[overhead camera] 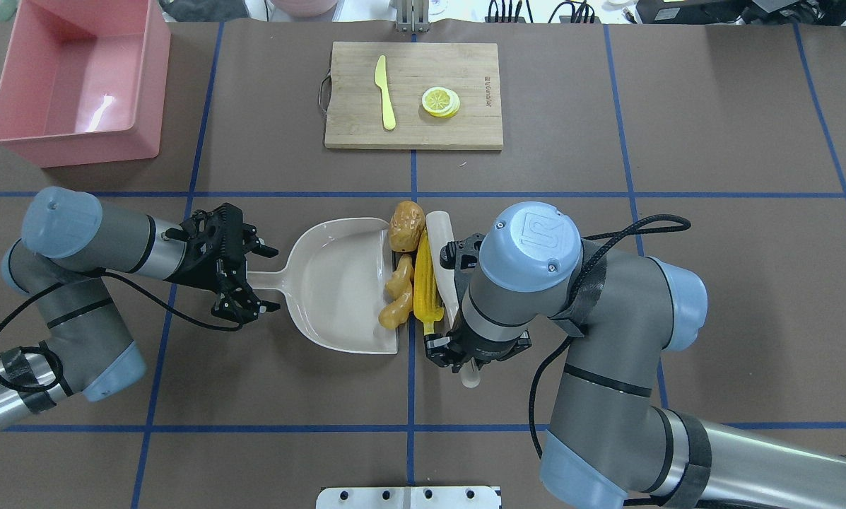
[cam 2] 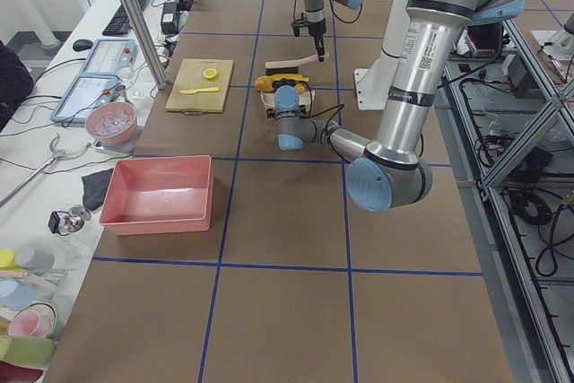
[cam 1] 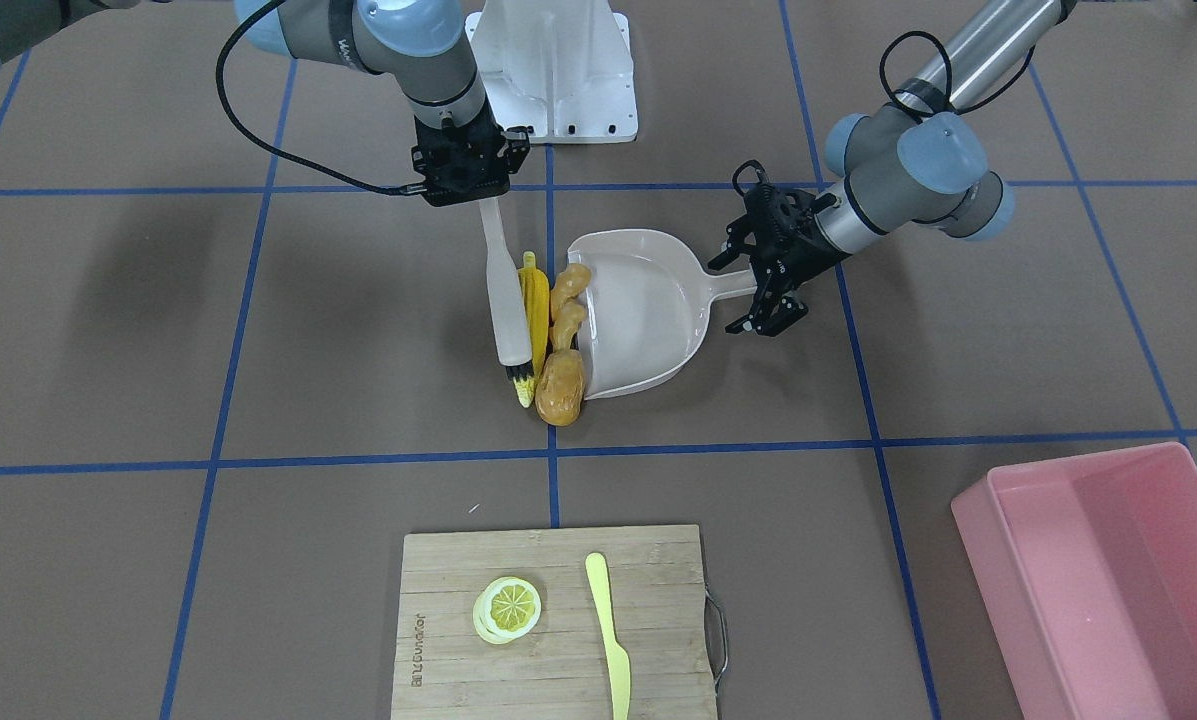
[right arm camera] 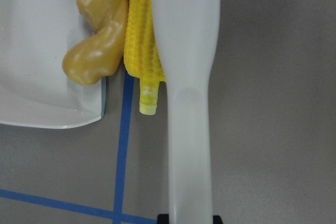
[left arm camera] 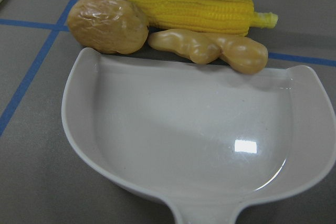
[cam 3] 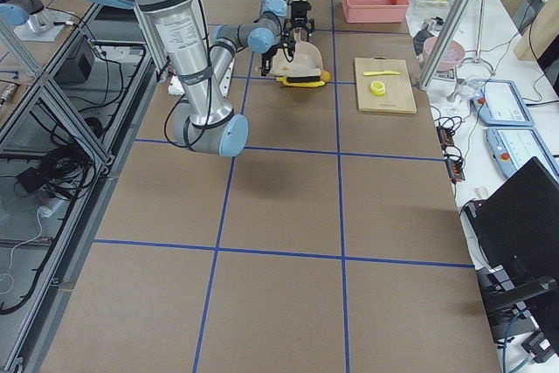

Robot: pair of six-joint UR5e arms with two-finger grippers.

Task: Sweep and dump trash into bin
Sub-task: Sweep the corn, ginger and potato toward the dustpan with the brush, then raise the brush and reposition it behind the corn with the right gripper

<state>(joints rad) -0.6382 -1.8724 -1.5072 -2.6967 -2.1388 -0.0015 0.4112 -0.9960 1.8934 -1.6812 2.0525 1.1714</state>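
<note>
You have the right gripper (cam 1: 485,200) with its jaws clenched on the white brush (cam 1: 508,300), which lies alongside the corn cob (overhead camera: 426,283). The cob, the ginger root (overhead camera: 396,300) and the potato-like piece (overhead camera: 406,225) line the dustpan (overhead camera: 331,283) lip at mid-bench (overhead camera: 677,141). Your left gripper (overhead camera: 263,278) has its jaws spread either side of the dustpan handle, and the pink bin (overhead camera: 147,106) sits well apart in the far left corner.

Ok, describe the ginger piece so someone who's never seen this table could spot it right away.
Find the beige dustpan, dead centre. Three toy foods line its open lip, and the ginger root lies there between the pan and the yellow corn cob by the brush. It is tan, knobbly and lobed, unlike the rounder brownish potato-like piece beside it.
</note>
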